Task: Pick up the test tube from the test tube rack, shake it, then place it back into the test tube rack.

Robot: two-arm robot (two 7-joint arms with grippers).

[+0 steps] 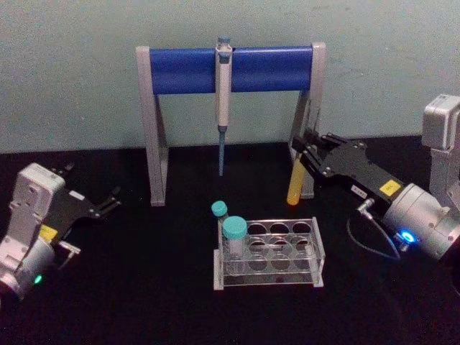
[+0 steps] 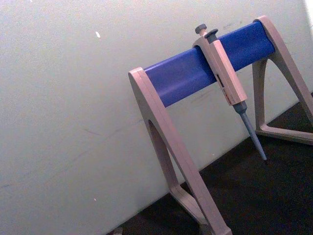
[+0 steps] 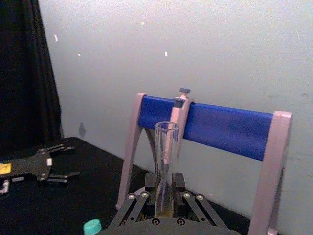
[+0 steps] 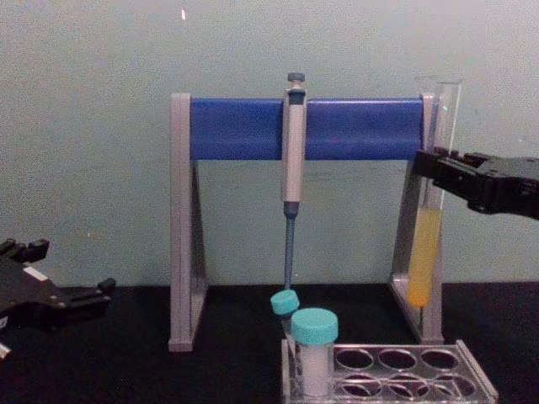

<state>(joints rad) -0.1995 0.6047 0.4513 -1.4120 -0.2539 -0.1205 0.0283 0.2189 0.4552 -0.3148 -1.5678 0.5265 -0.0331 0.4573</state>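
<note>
On the bench (image 1: 136, 295), before the pipette stand (image 1: 187, 70), I saw the test tube rack (image 1: 315, 253). My right gripper (image 1: 303, 146) clamped the test tube (image 4: 428, 231) upright in the air by the stand's right leg, clear of the rack. My left gripper (image 1: 109, 200) sat open at far left.

Left hand (image 1: 108, 203), out at eight o'clock: black linkage build, a yellow sticker (image 1: 48, 233), a silver-grey wrist casing (image 1: 32, 194) with a green light (image 1: 37, 279) glowing. Right hand (image 1: 302, 149), at three o'clock: same black build, a second yellow sticker (image 1: 392, 188), a blue ring light (image 1: 406, 236) on its silver wrist, a thin grey cable (image 1: 351, 233) looping beneath. Silver screws (image 3: 142, 195) dot its finger joints.
</note>
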